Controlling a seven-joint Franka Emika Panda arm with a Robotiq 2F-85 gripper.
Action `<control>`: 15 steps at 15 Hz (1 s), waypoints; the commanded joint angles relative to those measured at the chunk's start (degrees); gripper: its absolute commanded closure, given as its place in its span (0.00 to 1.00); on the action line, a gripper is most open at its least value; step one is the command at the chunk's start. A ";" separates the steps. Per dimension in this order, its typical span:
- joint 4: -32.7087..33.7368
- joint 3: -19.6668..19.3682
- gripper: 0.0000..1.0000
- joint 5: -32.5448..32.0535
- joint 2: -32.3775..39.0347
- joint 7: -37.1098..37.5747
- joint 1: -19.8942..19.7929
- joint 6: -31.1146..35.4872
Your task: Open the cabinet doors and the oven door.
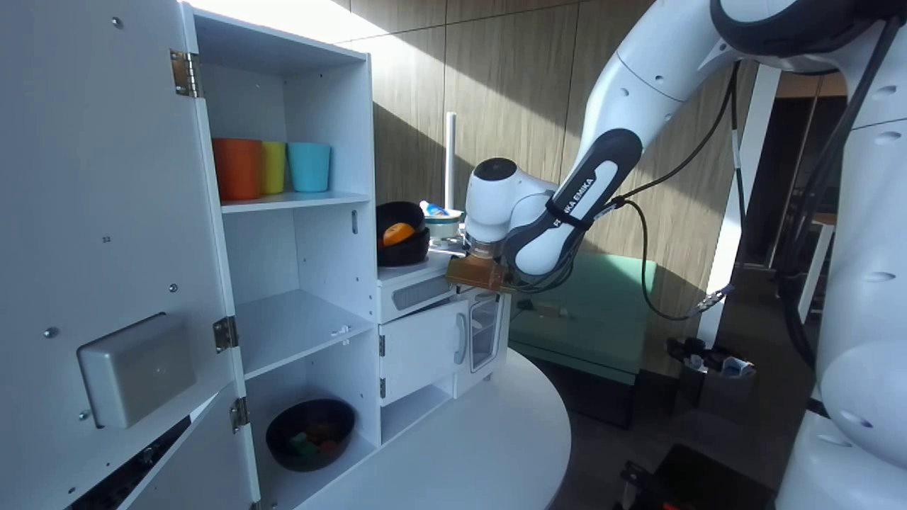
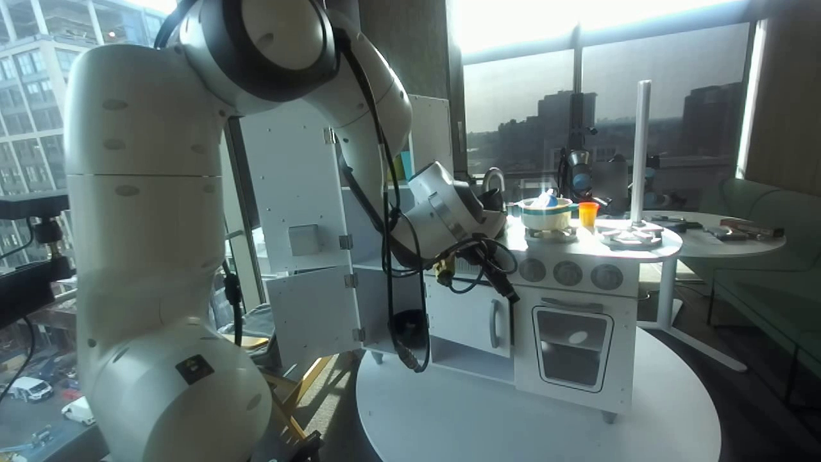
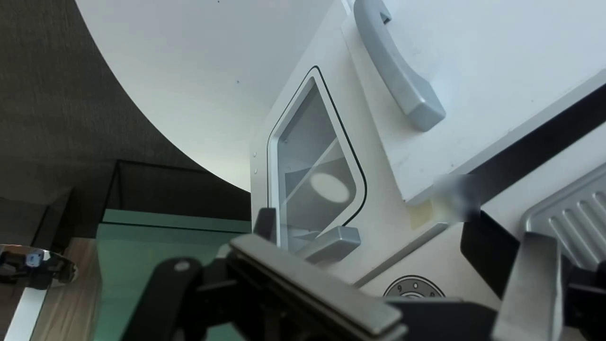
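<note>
The jaws are spread, with nothing seen pinched in them, near the upper free corner of the small door point(image 1: 419, 352), which is ajar. Beside it the windowed oven door point(image 2: 571, 350) looks closed, and farther off the tall cabinet doors point(image 1: 120, 212) are open. I judge that this small door is the present step; next, one jaw should go behind its edge and swing it wider.

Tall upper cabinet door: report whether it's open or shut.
Open: the tall upper cabinet door is swung outward in both exterior views, baring shelves with cups.
</note>
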 commanded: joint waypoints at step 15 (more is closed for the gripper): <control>-1.47 0.59 0.00 -1.11 -1.12 0.46 0.69 -3.71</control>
